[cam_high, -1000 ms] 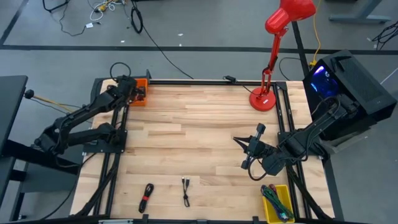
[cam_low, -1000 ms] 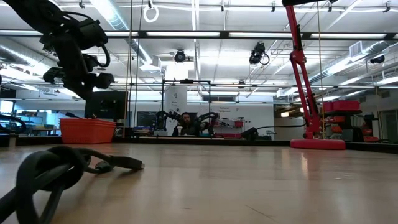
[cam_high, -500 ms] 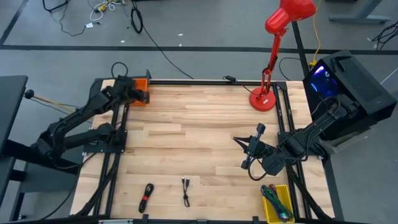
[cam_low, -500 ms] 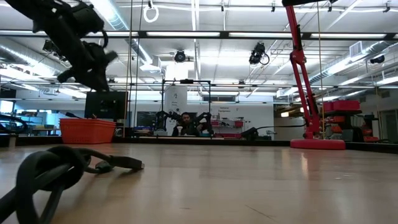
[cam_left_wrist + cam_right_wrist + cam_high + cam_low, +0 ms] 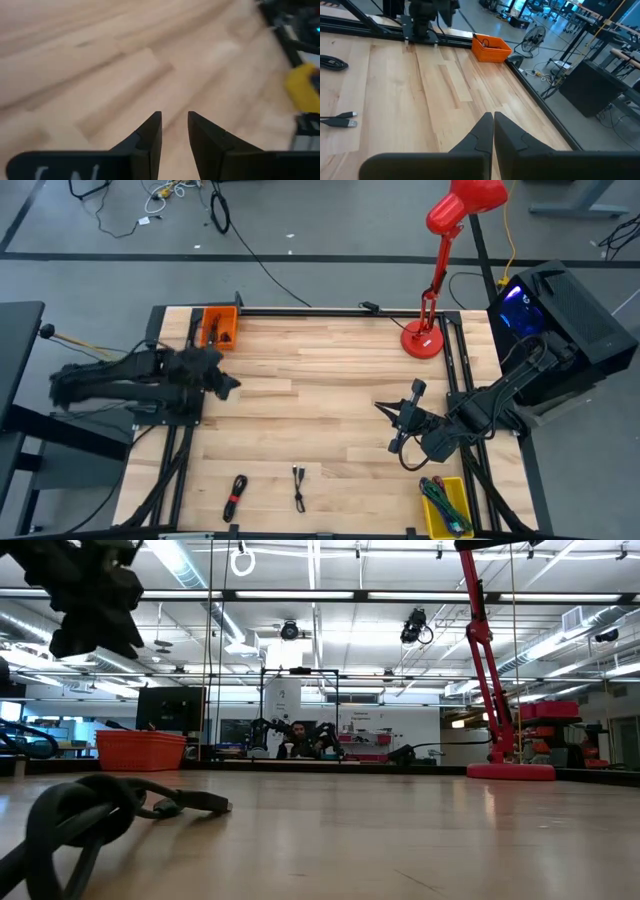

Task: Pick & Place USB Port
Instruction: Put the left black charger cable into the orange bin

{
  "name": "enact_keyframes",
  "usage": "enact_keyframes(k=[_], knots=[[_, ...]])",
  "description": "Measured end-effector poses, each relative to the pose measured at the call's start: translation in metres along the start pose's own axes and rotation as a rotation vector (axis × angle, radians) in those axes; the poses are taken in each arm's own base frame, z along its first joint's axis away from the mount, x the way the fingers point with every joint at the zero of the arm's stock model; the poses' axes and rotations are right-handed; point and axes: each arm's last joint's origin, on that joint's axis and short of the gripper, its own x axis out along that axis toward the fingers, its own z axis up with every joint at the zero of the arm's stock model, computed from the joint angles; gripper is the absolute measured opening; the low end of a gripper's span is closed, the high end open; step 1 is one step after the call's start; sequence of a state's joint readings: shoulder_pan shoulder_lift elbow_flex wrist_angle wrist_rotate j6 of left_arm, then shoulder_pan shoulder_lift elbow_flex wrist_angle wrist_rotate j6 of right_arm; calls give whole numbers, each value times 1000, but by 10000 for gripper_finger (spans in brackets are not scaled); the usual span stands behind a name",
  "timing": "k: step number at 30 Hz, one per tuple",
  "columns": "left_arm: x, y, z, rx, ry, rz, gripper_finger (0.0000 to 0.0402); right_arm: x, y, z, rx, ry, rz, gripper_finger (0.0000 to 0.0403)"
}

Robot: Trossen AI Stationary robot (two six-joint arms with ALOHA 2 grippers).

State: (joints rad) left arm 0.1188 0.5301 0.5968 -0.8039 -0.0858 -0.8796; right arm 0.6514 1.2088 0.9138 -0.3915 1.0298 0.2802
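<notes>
1. From above, the left hand (image 5: pixel 222 383) hangs over the left side of the pale wooden tabletop (image 5: pixel 330 380), near the small orange plastic bin (image 5: pixel 219 326) in the far left corner. It carries nothing. The two black coiled USB cables lie near the front edge: one looped with a red tie (image 5: pixel 235 498), one thin and short (image 5: pixel 298 487). The right hand (image 5: pixel 395 423) waits over the right side, near the yellow bin (image 5: pixel 446 505).
2. From tabletop height, the looped black cable (image 5: pixel 90 815) lies close by, and the orange bin (image 5: pixel 141 750) sits far behind it.
3. The left wrist view shows that hand's two dark fingers (image 5: pixel 150 137) a little apart, with only bare wood between them.
4. The right wrist view shows its fingers (image 5: pixel 482 132) pressed together on nothing.
5. To do this well, I think the left hand should go to a cable, spread wider, come straight down over its middle, and squeeze softly.
</notes>
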Motion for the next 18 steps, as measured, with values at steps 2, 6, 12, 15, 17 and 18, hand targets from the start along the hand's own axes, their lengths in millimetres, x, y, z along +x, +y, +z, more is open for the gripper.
enact_keyframes(k=[2, 6, 12, 15, 17, 18], knots=[[0, -10, -8, 3, 6, -36, 99, 0, 0, 0, 0, 0, 0, 16], [8, -31, -26, 34, 22, -63, 98, 0, 0, 0, 0, 0, 0, 16], [29, -62, -64, 81, 96, -74, 98, 0, 0, 0, -5, 0, 0, 16], [39, -74, -83, 63, 135, -77, 98, 0, 0, 0, -9, 0, 0, 16], [46, -82, -97, 46, 161, -94, 98, 0, 0, 0, -9, 0, 0, 16], [49, -85, -103, 35, 174, -100, 98, 0, 0, 0, -12, 0, -1, 16]])
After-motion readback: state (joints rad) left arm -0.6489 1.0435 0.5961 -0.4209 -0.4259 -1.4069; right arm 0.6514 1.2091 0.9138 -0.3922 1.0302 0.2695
